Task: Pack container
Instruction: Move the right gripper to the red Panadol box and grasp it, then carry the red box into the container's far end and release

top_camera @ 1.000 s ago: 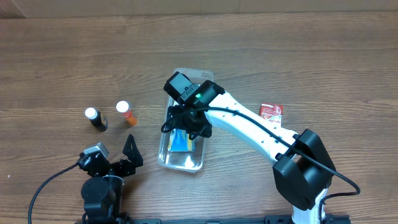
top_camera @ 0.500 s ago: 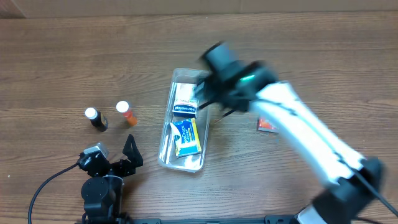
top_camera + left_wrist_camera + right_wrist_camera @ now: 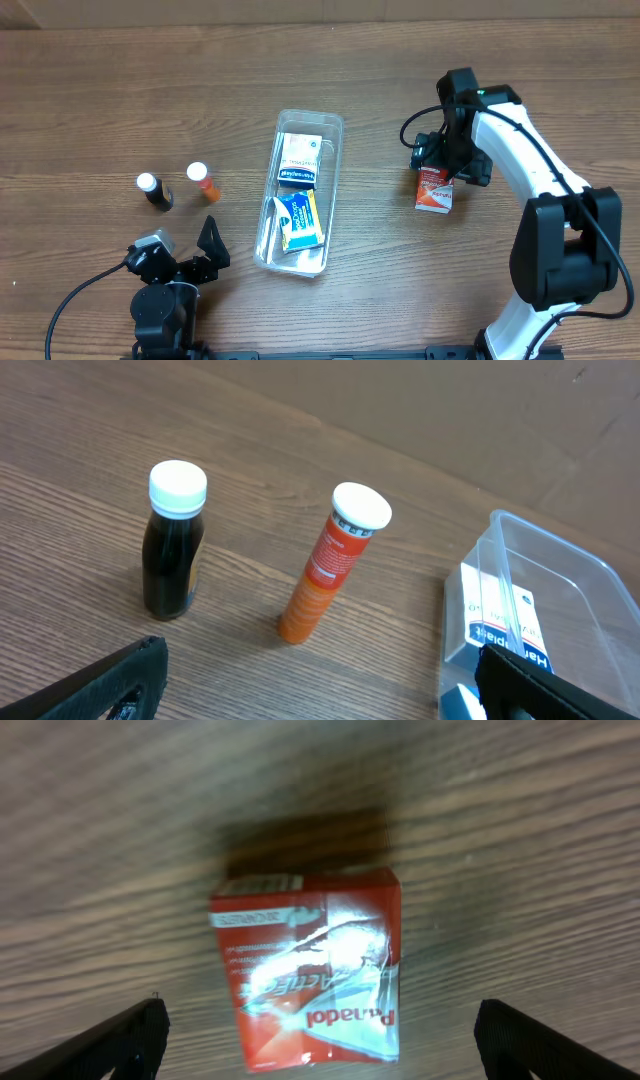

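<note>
The clear plastic container (image 3: 334,150) lies mid-table and holds a white-and-blue box (image 3: 299,160) at its far end and a blue-and-yellow box (image 3: 298,220) nearer me. It also shows in the left wrist view (image 3: 560,570). A red Panadol box (image 3: 435,190) lies on the table to the right. My right gripper (image 3: 447,168) hovers over it, open, with the box (image 3: 310,975) between the spread fingers and apart from them. My left gripper (image 3: 190,262) is open and empty at the front left.
A dark bottle with a white cap (image 3: 154,191) and an orange tube with a white cap (image 3: 203,181) stand left of the container. Both show in the left wrist view, the bottle (image 3: 174,545) and the tube (image 3: 330,565).
My right arm has swung from over the container to the right and now sits above the red box. The blue-and-yellow box stays in the container. The left arm has not moved.
</note>
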You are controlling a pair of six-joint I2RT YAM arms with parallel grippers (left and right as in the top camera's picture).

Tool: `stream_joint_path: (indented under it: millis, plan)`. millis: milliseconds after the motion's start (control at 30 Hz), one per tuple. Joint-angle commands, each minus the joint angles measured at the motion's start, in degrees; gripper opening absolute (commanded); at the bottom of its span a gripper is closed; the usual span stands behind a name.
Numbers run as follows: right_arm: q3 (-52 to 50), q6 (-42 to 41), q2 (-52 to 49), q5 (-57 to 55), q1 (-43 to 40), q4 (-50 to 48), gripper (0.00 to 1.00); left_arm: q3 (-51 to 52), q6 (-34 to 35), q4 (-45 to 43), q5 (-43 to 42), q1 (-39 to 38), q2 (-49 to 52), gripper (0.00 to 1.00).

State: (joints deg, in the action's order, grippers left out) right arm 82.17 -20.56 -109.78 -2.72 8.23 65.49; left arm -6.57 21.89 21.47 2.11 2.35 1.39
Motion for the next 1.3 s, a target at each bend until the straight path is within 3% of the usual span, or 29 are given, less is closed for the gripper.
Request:
stream_joint_path:
  millis: [0, 200, 400, 500, 600, 767, 900, 1067, 1267]
  plan:
    - [-3.8, 1.29, -2.34, 0.48, -0.55, -3.26, 1.0, 0.2, -0.24, -0.09, -0.24, -0.13, -0.26, 1.0]
    - [-5.4, -1.44, -3.21, 2.82, -0.55, -6.97, 1.0, 0.2, -0.24, -0.09, -0.24, -0.11, -0.26, 1.0]
    - [-5.27, -6.34, -2.89, 2.86, -0.52, -7.41, 0.82, 0.2, -0.24, -0.11, -0.22, -0.11, -0.26, 1.0]
    - [-5.27, -6.47, -1.79, 2.82, -0.48, -6.95, 0.83, 0.2, -0.24, -0.09, -0.22, -0.11, -0.26, 1.0]
    - [-5.35, -4.48, -2.21, 2.8, -0.48, -7.54, 0.93, 0.17, -0.24, -0.11, -0.24, -0.11, -0.26, 1.0]
    - [-5.6, -5.01, -2.69, 3.28, -0.31, -6.97, 0.71, 0.2, -0.24, -0.11, -0.22, -0.11, -0.26, 1.0]
    - [0.63, -7.8, 1.77, 5.99, 0.07, -0.31, 0.63, 0.2, -0.24, -0.11, -0.24, -0.11, -0.26, 1.0]
    - [15.5, -11.3, 9.53, 8.83, 7.69, 5.95, 0.6, 0.2, -0.24, -0.09, -0.24, -0.11, -0.26, 1.0]
    - [18.99, -16.37, 8.83, 2.91, 25.57, -5.22, 0.61, 0.2, -0.24, -0.11, -0.24, -0.13, -0.26, 1.0]
